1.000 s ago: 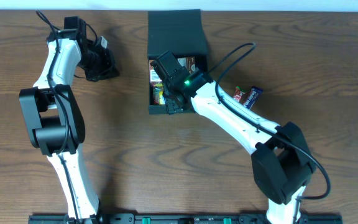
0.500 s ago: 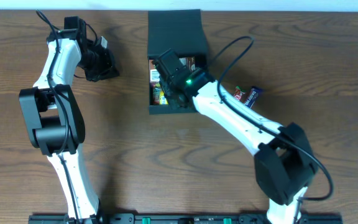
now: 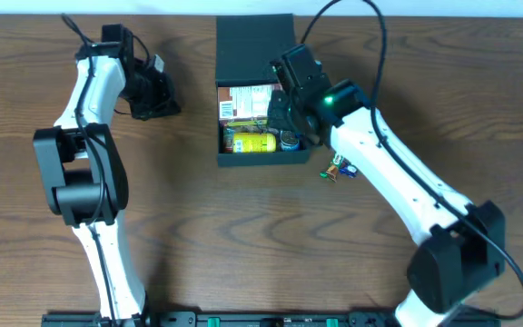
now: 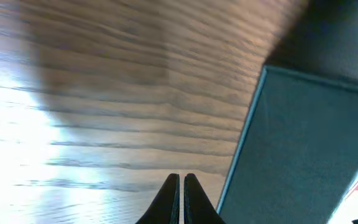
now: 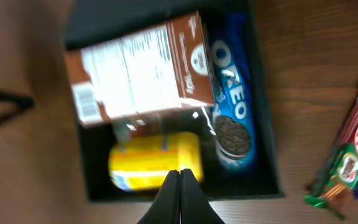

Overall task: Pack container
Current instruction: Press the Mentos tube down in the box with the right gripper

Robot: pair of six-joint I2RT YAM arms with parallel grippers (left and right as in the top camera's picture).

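Observation:
The black container [image 3: 227, 160] stands at the table's back middle, its lid [image 3: 254, 45] folded open behind it. Inside lie a brown and white carton [image 3: 246, 100], a yellow packet [image 3: 251, 142] and a blue Oreo pack [image 3: 289, 139]. The right wrist view shows the same carton [image 5: 138, 74], yellow packet [image 5: 148, 165] and Oreo pack [image 5: 232, 118]. My right gripper [image 3: 284, 123] hovers over the container's right half, shut and empty; its tips [image 5: 180, 173] hang above the yellow packet. My left gripper [image 3: 157, 102] is shut and empty, left of the container [image 4: 309, 143].
Loose snack packets [image 3: 338, 168] lie on the wood just right of the container's front corner, partly under my right arm; a KitKat [image 5: 353, 152] is among them. Bare wood table [image 3: 243, 245] lies in front.
My right gripper has shut and swung from the container's front left to its right side, uncovering the contents. The left arm has shifted slightly right.

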